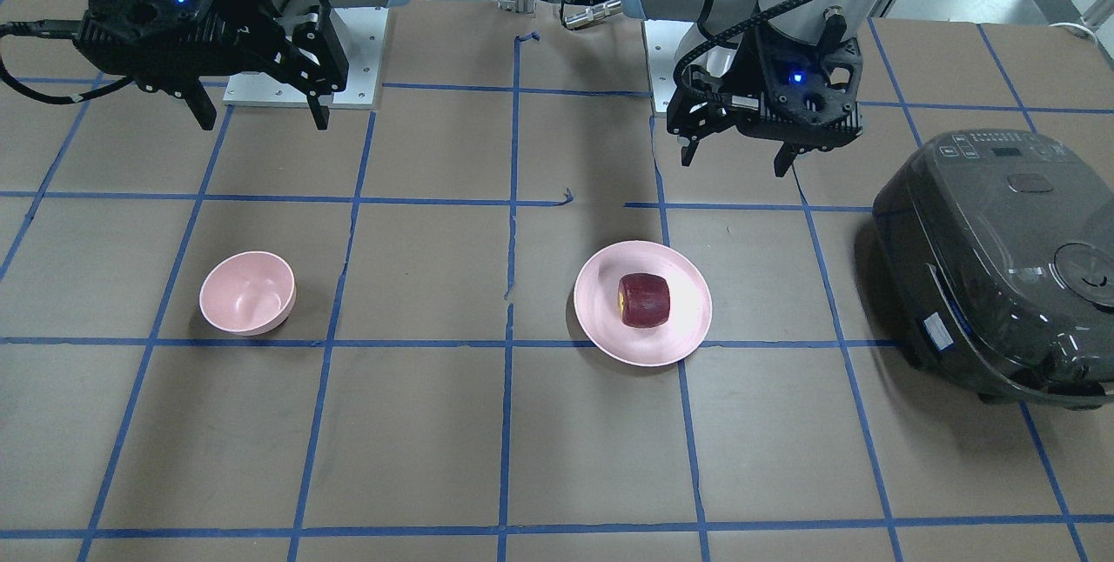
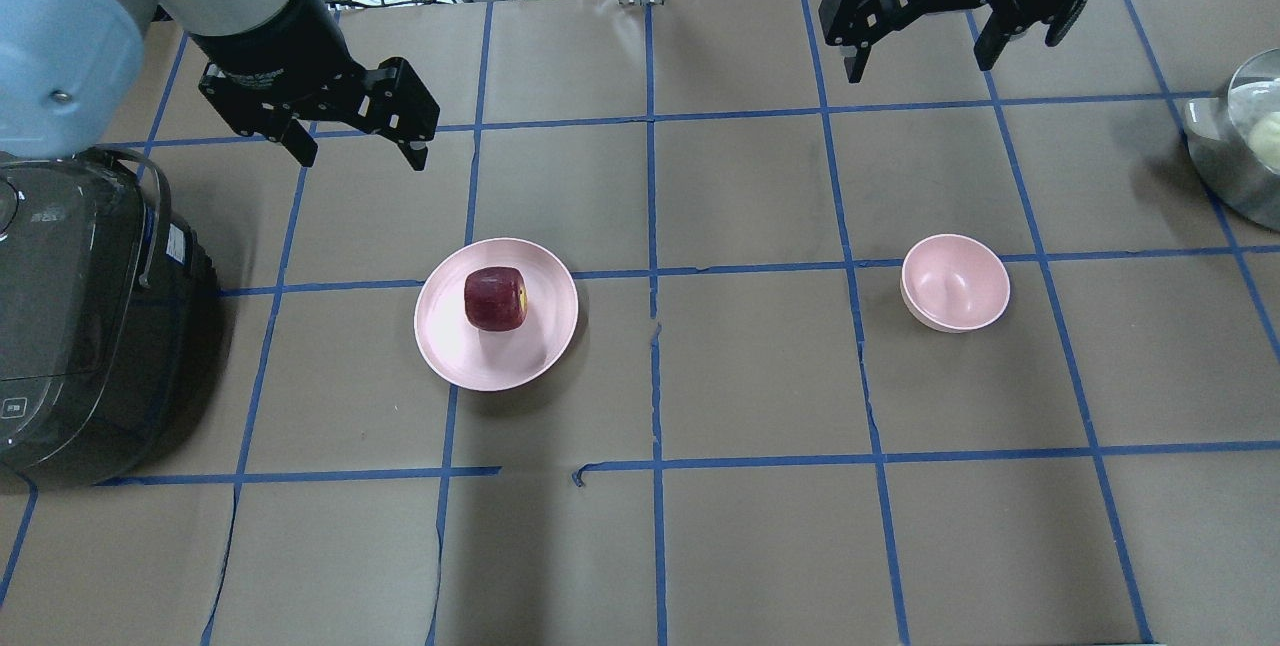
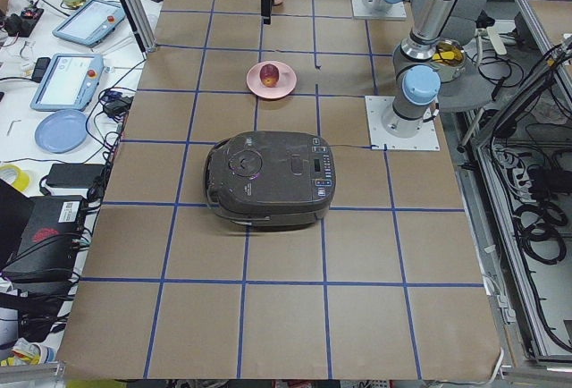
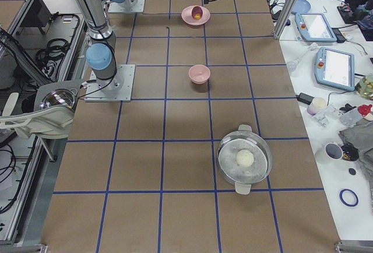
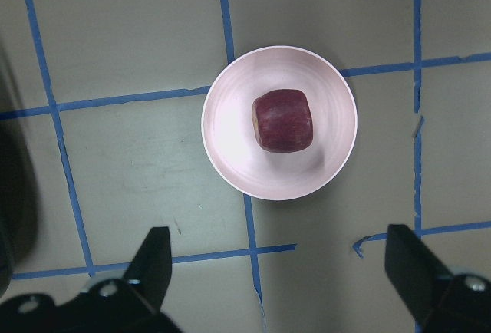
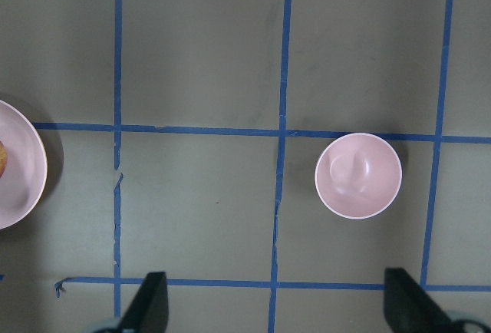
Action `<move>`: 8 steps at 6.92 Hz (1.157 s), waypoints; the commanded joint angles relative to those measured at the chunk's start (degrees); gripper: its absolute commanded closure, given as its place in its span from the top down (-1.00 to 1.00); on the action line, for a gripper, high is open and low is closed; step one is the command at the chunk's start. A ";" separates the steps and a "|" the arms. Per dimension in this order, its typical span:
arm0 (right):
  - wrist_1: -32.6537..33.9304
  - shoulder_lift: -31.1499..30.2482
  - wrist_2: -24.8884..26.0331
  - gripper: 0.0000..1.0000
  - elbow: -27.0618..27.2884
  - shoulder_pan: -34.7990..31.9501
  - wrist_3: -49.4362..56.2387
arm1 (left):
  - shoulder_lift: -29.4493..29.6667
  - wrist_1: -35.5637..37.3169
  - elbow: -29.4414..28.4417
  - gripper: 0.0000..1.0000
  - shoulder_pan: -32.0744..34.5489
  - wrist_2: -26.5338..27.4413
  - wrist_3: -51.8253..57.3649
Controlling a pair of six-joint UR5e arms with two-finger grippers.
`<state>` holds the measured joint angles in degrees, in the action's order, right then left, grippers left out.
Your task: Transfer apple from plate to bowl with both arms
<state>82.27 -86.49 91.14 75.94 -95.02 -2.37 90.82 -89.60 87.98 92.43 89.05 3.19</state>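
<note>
Your left gripper [image 2: 360, 151] hangs above the tabletop [image 2: 750, 376] just beyond the pale pink plate [image 2: 450, 351], jaws spread wide and empty. Its wrist camera looks straight down on the dark red apple [image 2: 495, 299], which lies near the plate's centre with its yellowish end turned toward the bowl [image 2: 955, 283]. Your right gripper [image 2: 925, 61] is poised the same way on the other half of the tabletop, jaws likewise apart and holding nothing, and its wrist view takes in the small, deep pink bowl, upright and empty. Plate and bowl sit well apart, each on one arm's side. That spacing looks like the reason for a two-arm job: the left to lift the fruit, a pass somewhere between the dishes, the right to set it in the bowl. By this layout the pick has not begun, and both grippers appear parked high so that each camera can take in its dish. A black rice cooker [image 2: 80, 326] stands at the left arm's outer side, and a steel pot [image 2: 1235, 161] holding a pale ball sits at the far right edge.
</note>
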 commanded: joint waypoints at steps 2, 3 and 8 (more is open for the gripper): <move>0.08 0.01 0.00 1.00 0.00 0.01 0.09 | 0.06 -0.05 0.17 1.00 0.12 -0.02 -0.03; 0.08 0.01 0.00 1.00 0.00 0.01 0.09 | 0.06 -0.05 0.17 1.00 0.12 0.07 -0.03; -0.01 0.01 0.00 1.00 0.00 0.01 0.09 | -0.11 -0.22 0.43 1.00 0.64 0.24 -0.20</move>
<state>82.31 -86.49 91.14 75.94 -95.01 -2.28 90.84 -89.70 88.31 92.88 89.17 3.02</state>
